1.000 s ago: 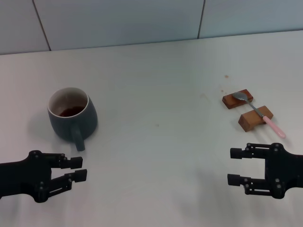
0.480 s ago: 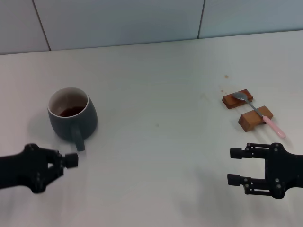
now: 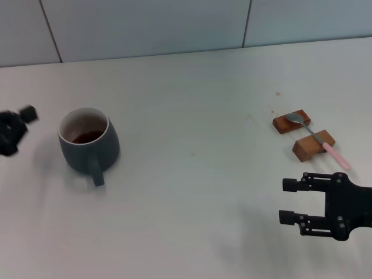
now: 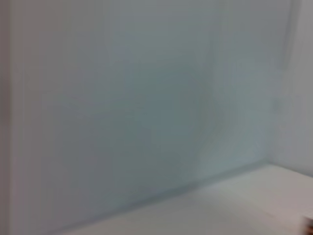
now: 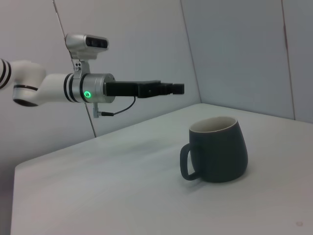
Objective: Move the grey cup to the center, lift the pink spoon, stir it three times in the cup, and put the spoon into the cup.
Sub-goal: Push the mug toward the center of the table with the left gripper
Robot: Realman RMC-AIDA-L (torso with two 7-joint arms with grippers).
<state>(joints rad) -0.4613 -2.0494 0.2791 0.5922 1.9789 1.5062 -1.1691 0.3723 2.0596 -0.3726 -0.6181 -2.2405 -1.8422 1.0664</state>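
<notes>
The grey cup stands on the left of the white table, with dark liquid inside and its handle toward me. It also shows in the right wrist view. The pink spoon lies at the right across two brown wooden blocks, bowl on the far block and pink handle overhanging the near one. My left gripper is at the left edge of the head view, left of the cup and apart from it. It shows raised beyond the cup in the right wrist view. My right gripper is open and empty, near the spoon.
The two wooden blocks sit close together at the right. A tiled wall runs along the table's far edge. The left wrist view shows only the wall and a strip of table.
My left gripper has swung from in front of the cup, near its handle, out to the cup's left side and farther back. The right gripper, cup and spoon have not moved.
</notes>
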